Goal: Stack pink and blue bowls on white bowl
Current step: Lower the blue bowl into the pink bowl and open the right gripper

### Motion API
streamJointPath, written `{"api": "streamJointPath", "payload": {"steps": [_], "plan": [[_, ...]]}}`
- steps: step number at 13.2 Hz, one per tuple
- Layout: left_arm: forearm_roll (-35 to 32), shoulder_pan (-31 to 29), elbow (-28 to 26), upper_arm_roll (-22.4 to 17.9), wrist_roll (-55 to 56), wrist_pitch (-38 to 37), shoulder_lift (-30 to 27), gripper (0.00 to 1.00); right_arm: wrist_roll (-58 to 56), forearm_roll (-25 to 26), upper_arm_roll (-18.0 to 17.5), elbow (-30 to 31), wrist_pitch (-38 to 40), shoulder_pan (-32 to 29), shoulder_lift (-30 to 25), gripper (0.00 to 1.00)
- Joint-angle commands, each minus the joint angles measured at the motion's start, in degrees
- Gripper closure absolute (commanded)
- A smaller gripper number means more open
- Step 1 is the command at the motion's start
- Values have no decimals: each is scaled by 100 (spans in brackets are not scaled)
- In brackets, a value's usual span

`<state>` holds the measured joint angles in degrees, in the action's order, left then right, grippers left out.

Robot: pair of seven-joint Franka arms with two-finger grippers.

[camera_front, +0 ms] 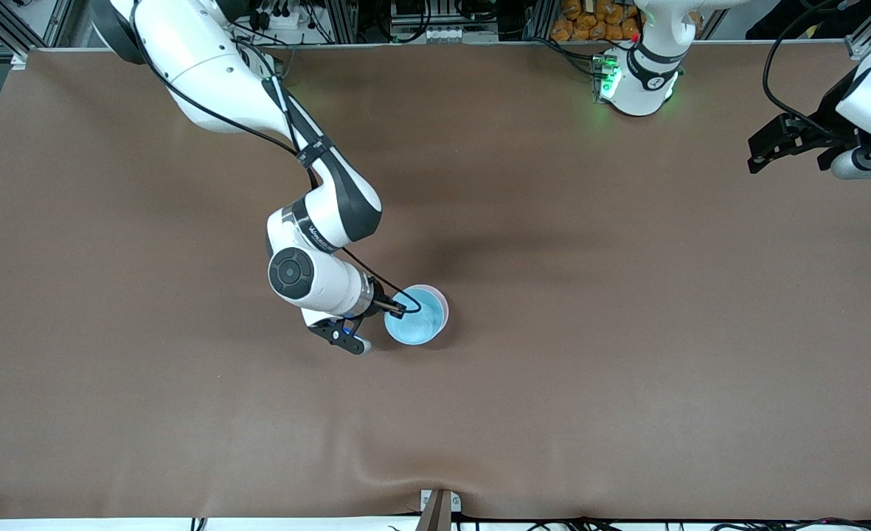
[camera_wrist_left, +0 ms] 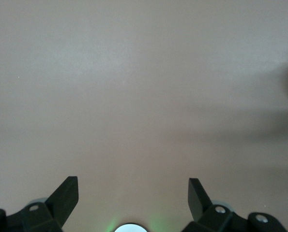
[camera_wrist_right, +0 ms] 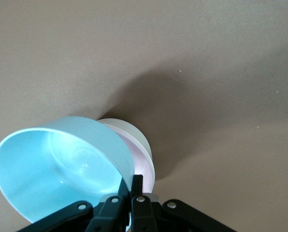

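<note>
Gripping the blue bowl (camera_wrist_right: 61, 169) by its rim, the right end effector (camera_wrist_right: 129, 186) holds it tilted over the pink bowl (camera_wrist_right: 143, 162), apparently nested in the white bowl (camera_wrist_right: 129, 129), mid-bench (camera_front: 553, 369). The left end effector (camera_wrist_left: 133, 193) waits, fingers apart, at its end.

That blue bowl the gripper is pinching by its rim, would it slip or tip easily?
Probably a bit slippery: the blue bowl looks glossy, and the right gripper pinches only its thin rim. It hangs tilted over the pink bowl, so it may swing. It keeps its round shape, so likely stiff. The left gripper waits open.
</note>
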<state>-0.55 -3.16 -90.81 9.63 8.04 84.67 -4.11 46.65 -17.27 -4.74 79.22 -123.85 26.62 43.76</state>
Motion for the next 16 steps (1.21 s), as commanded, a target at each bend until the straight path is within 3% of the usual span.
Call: {"api": "streamJointPath", "payload": {"steps": [1,4,5,6,7,8,13,16], "plan": [[-32,-44,125,21,-84,-187,24,0,37,-92,35,102,19,97,-25,100],[-32,-71,125,21,-92,-187,24,0,29,-92,35,111,115,150,-25,100],[-32,-79,134,21,-101,-179,24,0,28,-92,35,111,124,168,-25,91],[-32,-79,134,21,-101,-179,24,0,11,-92,35,154,125,168,-25,75],[-32,-106,134,21,-92,-179,24,0,20,-92,35,172,116,168,-25,44],[-32,-106,134,21,-92,-179,24,0,37,-84,35,172,81,168,-25,2],[-24,-106,134,21,-57,-170,24,0,-146,-14,78,146,107,-7,-148,0],[-32,-106,134,21,-57,-161,24,0,-1190,4,79,443,571,-568,-700,0]]}}
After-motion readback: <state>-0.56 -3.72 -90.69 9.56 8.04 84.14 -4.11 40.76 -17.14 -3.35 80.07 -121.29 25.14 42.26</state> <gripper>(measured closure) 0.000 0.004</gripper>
